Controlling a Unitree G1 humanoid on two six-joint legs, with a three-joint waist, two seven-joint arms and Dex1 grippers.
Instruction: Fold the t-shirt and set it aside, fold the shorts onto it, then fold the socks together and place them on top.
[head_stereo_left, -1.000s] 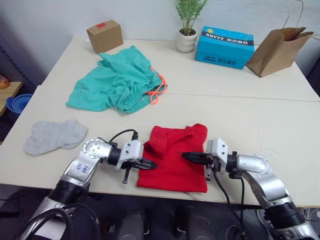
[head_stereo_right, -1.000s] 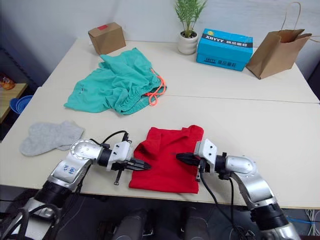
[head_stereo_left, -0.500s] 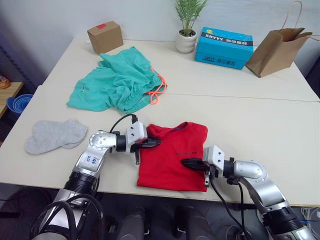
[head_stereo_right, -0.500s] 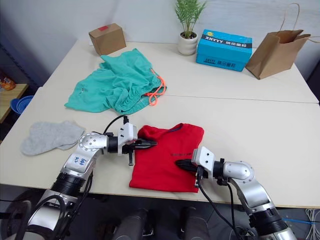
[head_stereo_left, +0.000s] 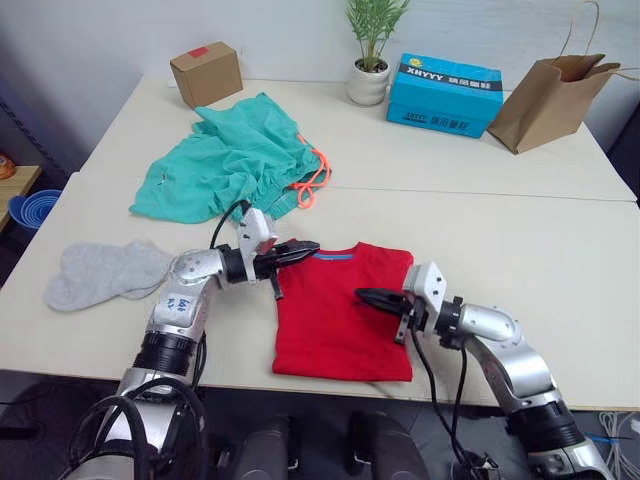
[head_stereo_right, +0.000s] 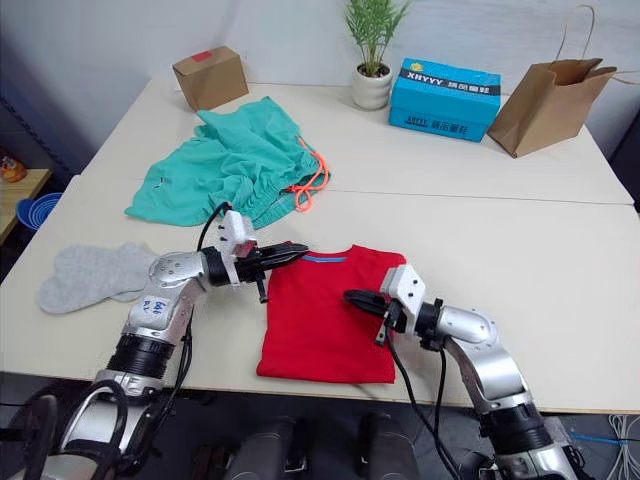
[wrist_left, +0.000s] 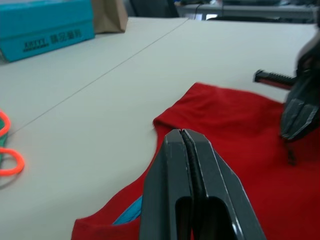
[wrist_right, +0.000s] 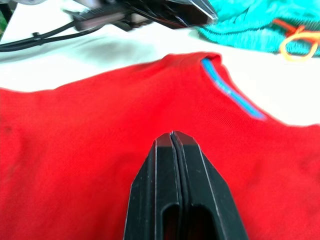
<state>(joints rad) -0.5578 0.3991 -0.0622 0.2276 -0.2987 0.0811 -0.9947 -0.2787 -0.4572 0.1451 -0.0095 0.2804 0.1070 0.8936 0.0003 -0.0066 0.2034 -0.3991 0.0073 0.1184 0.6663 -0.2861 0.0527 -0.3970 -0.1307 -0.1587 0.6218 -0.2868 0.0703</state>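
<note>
- T-shirt (head_stereo_left: 343, 318) lies as a tidy red rectangle at the near edge of the table (head_stereo_left: 560, 240), collar toward 12 o'clock; judging by that shape, its fold looks finished or nearly so, and setting it aside would come next.
- Left gripper (head_stereo_left: 306, 246) sits at the shirt's 11 o'clock corner, by the collar. Its wrist view shows the two black fingers pressed flat together with no cloth between them, so it is closed on nothing.
- Right gripper (head_stereo_left: 366, 295) hovers over the shirt's 3 o'clock side, pointing inward across the fabric. Its fingers (wrist_right: 176, 190) also meet with no gap, and red cloth lies beneath rather than between them; whether the tips touch the fabric I cannot tell.
- Both arms reach in from opposite sides, which suits smoothing or pinching opposite edges of the folded shirt.
- Shorts (head_stereo_left: 228, 162) lie rumpled at 11 o'clock from the shirt, well apart, with the orange drawstring (head_stereo_left: 314, 180) trailing toward the shirt side; they appear not yet folded.
- Socks (head_stereo_left: 100, 272) lie at 9 o'clock from the shirt, beyond the left arm, loosely overlapped.
- Cardboard box (head_stereo_left: 206, 73), potted plant (head_stereo_left: 370, 50), blue box (head_stereo_left: 447, 80) and paper bag (head_stereo_left: 546, 90) line the far edge at 12 o'clock, clear of the work.
</note>
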